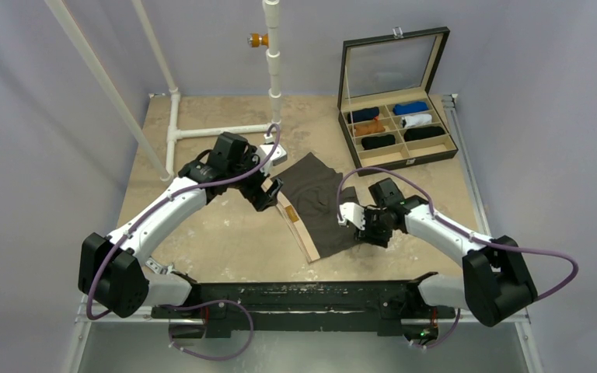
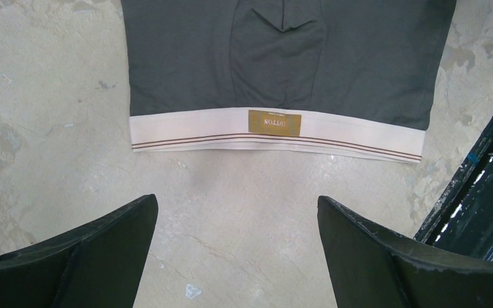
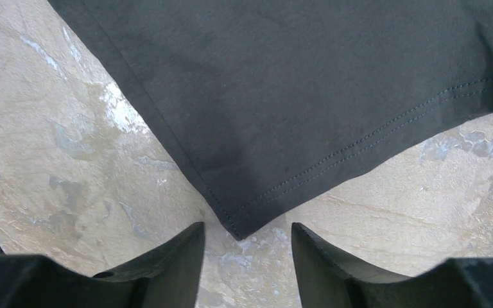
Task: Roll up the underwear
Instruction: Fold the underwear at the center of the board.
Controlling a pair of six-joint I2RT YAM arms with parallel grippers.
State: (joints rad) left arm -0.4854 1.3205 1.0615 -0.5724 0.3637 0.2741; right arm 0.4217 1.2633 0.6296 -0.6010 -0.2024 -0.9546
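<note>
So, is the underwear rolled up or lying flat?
Lying flat: the underwear lies spread on the table, its pale waistband slightly curved, no roll started.

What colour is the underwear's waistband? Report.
Waistband: cream, thin brown stripes; best in left wrist view.

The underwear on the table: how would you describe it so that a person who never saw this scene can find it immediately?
On the beige table, look at the centre. The underwear lies spread flat there, dark grey with a pale tan waistband. Unlike the small rolled garments inside the open box, it is unrolled.
</note>
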